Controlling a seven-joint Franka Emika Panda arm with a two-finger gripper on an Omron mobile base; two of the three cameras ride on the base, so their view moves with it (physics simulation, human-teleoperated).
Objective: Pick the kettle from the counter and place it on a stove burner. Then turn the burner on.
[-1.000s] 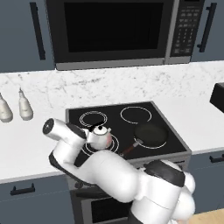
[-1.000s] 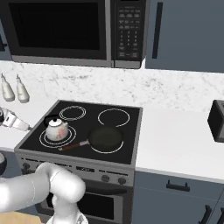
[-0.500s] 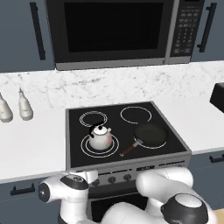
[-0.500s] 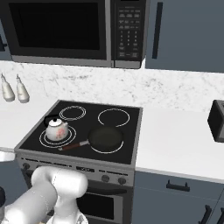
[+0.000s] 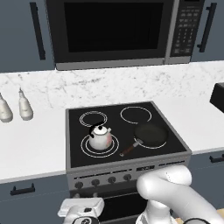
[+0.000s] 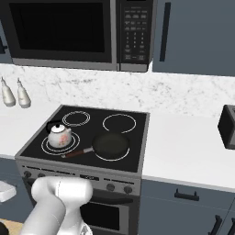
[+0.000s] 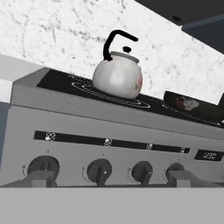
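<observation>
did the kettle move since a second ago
No. The kettle sits on the same front-left stove burner, beside the frying pan, as before.

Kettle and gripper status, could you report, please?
Kettle seated on the stove burner. Gripper low, facing the knobs, touching none. Pan alongside, clear.

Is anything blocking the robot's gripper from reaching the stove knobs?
Nothing visible does. The gripper hangs low in front of the stove, and the hand view looks straight at the row of knobs. The kettle already sits on the large burner.
</observation>
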